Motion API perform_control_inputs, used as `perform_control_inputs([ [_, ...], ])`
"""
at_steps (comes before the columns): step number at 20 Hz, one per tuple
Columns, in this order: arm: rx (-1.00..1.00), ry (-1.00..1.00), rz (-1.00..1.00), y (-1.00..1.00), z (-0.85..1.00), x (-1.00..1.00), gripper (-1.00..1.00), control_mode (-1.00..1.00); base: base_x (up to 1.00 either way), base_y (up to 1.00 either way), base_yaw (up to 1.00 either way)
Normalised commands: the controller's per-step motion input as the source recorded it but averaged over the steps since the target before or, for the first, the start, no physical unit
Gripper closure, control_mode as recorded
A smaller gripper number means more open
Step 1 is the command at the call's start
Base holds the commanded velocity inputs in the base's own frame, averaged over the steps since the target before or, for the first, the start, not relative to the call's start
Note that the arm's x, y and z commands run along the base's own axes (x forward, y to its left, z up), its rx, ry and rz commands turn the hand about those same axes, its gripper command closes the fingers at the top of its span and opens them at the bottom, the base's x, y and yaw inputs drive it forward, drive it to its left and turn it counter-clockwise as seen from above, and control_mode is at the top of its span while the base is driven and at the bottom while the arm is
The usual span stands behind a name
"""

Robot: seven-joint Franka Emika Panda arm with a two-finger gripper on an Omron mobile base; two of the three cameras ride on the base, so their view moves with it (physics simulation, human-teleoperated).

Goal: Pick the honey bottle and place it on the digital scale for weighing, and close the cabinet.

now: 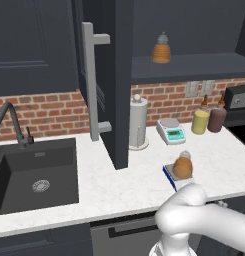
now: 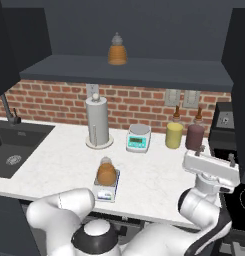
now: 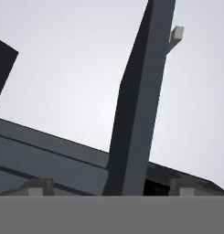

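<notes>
Honey bottle point(image 2: 106, 172) is sitting on the digital scale point(image 2: 105, 192) on the bench point(image 2: 59, 165), so the cabinet door point(image 1: 116, 85) is what's left. Can't tell if my fingers are spread. I'd push flat on its outer face, slow, clear of the handle point(image 1: 91, 80).

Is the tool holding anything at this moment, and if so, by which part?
Nothing: the honey bottle stands free on the digital scale, away from the tool.
</notes>
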Motion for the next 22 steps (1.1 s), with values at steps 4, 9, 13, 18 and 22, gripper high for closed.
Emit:
perform_control_inputs([
  [4,0.04,-0.81,0.21,-0.13,-0.03,-0.13,-1.0,-1.0,0.0,0.0,0.0],
  [9,0.05,-0.19,0.06,-0.3,0.11,0.0,-1.0,-1.0,0.0,0.0,0.0],
  [13,-0.03,0.27,0.0,-0.27,0.0,-0.08,-1.0,-1.0,0.0,0.0,0.0],
  [18,-0.12,0.31,0.0,-0.15,-0.06,-0.25,-1.0,-1.0,0.0,0.0,0.0],
  [22,-0.11,0.26,0.0,-0.05,0.0,-0.18,-1.0,-1.0,0.0,0.0,0.0],
])
